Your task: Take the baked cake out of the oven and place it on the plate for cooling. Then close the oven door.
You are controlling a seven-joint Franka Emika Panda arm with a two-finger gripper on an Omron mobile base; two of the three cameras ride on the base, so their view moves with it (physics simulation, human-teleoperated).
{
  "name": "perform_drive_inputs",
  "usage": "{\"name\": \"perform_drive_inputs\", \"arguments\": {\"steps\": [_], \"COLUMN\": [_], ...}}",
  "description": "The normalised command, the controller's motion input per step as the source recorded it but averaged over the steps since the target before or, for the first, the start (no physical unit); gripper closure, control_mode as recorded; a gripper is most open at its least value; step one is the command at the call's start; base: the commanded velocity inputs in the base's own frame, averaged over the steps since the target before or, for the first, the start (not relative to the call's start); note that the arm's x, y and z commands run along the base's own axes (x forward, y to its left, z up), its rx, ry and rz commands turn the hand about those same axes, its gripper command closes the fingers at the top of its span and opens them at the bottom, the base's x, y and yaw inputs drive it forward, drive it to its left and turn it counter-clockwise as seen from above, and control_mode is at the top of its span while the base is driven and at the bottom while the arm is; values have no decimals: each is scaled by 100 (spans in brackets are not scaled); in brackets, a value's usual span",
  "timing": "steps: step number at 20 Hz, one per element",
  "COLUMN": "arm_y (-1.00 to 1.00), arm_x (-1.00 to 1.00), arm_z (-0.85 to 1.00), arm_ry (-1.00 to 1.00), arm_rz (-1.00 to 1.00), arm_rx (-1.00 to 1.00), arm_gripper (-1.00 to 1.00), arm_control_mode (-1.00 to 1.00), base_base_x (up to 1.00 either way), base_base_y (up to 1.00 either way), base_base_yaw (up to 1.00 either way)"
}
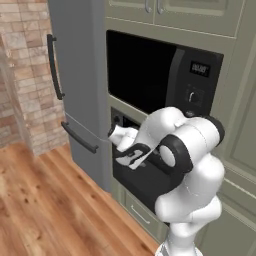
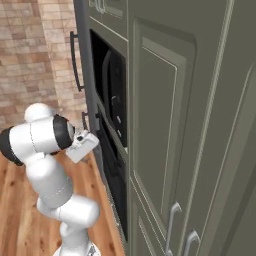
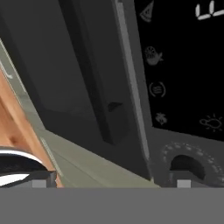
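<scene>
Oven door (image 1: 131,176) seen shut at centre frame, its bar handle (image 3: 103,94) at hand-view centre; pincer (image 2: 88,141) spread wide just beside it; handle could be missed if approached off-line.

One black oven (image 1: 131,175) sits in the olive cabinet wall, its one oven door (image 3: 65,70) shut, with one bar handle (image 3: 94,74) across it. One knob (image 3: 188,164) shows on its control strip in the hand view. One black microwave (image 1: 160,75) is above it, and one grey fridge (image 1: 80,75) beside it carries two dark handles (image 1: 54,67). Two upper cabinet doors (image 1: 170,12) show at the top of the left base view. One drawer (image 1: 140,214) lies below the oven. One robot arm (image 1: 192,170) is in view.
</scene>
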Motion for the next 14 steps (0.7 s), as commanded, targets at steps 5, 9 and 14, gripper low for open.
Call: {"name": "perform_drive_inputs", "arguments": {"steps": [5,9,14], "arm_y": [-12,-23,-37], "arm_x": [46,29,17], "arm_z": [-41,-31,-34], "arm_ry": [9,1,0], "arm_rz": [-2,0,0], "arm_rx": [-12,-2,0], "arm_gripper": [-100,-100,-100], "arm_control_mode": [-100,-100,-100], "base_base_x": [0,0,0], "base_base_y": [0,0,0], "base_base_yaw": [0,0,0]}}
